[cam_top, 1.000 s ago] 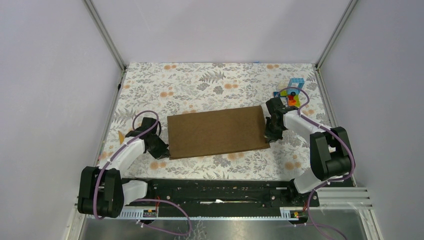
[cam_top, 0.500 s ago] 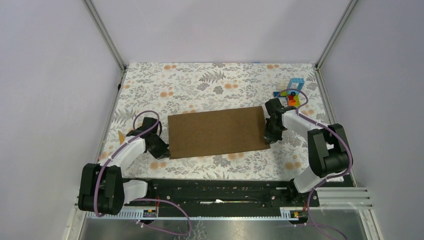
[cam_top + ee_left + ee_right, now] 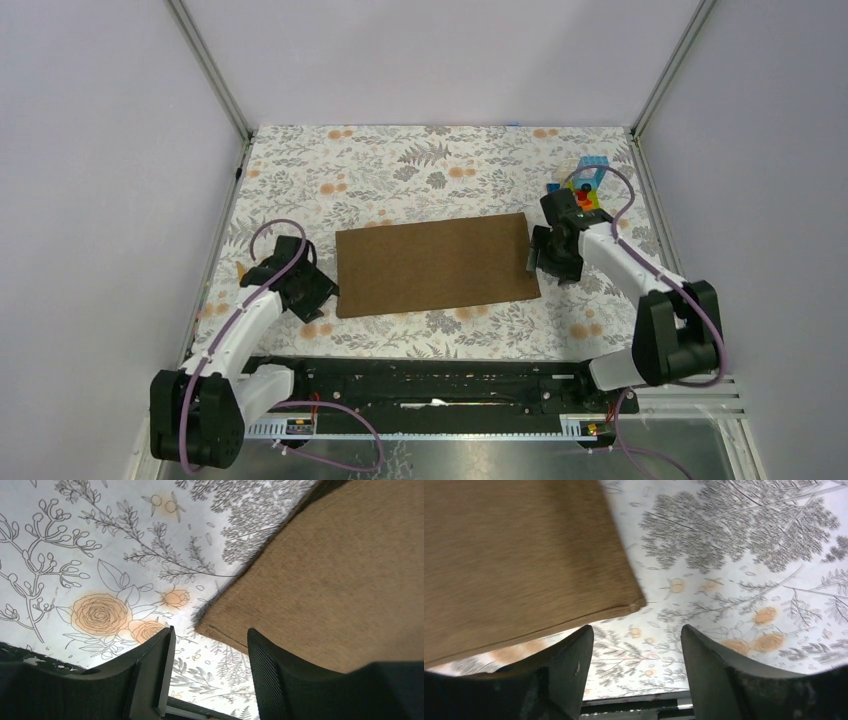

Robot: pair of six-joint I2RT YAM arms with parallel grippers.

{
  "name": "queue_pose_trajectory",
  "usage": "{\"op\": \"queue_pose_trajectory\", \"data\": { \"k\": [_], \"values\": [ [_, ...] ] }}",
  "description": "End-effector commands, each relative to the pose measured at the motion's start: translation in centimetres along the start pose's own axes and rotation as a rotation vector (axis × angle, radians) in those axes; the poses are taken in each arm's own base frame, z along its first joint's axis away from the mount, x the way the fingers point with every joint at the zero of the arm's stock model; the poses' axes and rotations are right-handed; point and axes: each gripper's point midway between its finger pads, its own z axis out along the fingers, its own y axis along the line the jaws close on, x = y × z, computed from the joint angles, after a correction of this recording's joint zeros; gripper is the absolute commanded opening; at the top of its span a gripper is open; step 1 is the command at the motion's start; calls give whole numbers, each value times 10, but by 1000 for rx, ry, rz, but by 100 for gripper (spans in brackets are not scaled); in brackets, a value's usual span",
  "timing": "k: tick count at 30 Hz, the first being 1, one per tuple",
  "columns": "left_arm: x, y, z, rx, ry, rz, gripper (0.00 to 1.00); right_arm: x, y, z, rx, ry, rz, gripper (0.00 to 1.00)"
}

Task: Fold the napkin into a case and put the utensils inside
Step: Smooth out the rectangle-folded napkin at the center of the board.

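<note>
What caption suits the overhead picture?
Both open, the left gripper and right gripper flank the folded brown napkin on the floral table covering.

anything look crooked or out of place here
The folded brown napkin sits slightly askew on the floral table covering, its right end farther back than its left. Nothing looks spilled or damaged.

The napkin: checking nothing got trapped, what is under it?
The napkin lies flat on the floral table covering, which shows all around its edges. Anything beneath it is covered and cannot be seen.
</note>
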Motion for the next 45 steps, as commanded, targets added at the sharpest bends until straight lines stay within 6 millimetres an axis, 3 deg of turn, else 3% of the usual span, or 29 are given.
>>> {"op": "queue_pose_trajectory", "data": {
  "k": [1, 4, 6, 10, 12, 15, 17, 20, 22, 25, 28, 30, 33, 36, 41, 45],
  "values": [
    [-18, -36, -19, 113, -57, 66, 62, -25, 44, -32, -268, -124, -37, 74],
    [11, -77, -16, 312, 91, 178, 65, -16, 87, -29, -500, -43, -52, 77],
    [22, -90, -11, 395, 128, 204, 69, -12, 101, -20, -568, -1, -36, 77],
    [19, -69, 11, 330, 71, 194, 78, 3, 65, 35, -342, 48, 43, 78],
    [18, -52, 21, 288, 60, 165, 80, 12, 44, 49, -242, 43, 56, 78],
    [11, -41, 20, 255, 21, 156, 82, 10, 23, 45, -149, -14, 43, 81],
    [0, -55, 4, 305, -30, 179, 86, -6, 28, 28, -177, -77, 20, 87],
    [-13, -102, -26, 473, -53, 247, 97, -38, 64, -3, -355, -159, -1, 99],
    [-17, -137, -37, 585, -23, 271, 99, -64, 103, -26, -532, -193, -11, 100],
    [-19, -187, -43, 759, 27, 263, 99, -100, 155, -45, -755, -211, -22, 100],
    [-30, -219, -24, 822, 39, 237, 99, -129, 188, -47, -885, -214, -17, 100],
    [-42, -228, -4, 808, 20, 201, 99, -145, 201, -35, -918, -232, -17, 100],
    [-66, -230, 23, 799, -23, 145, 99, -154, 209, -13, -960, -180, -9, 100],
    [-87, -220, 39, 784, -87, 103, 99, -157, 204, 4, -987, -177, 21, 100],
    [-105, -186, 73, 669, -128, 47, 99, -159, 166, 47, -937, -163, 107, 100],
    [-117, -148, 86, 568, -156, -25, 99, -164, 134, 58, -899, -176, 166, 100]
  ]
}}
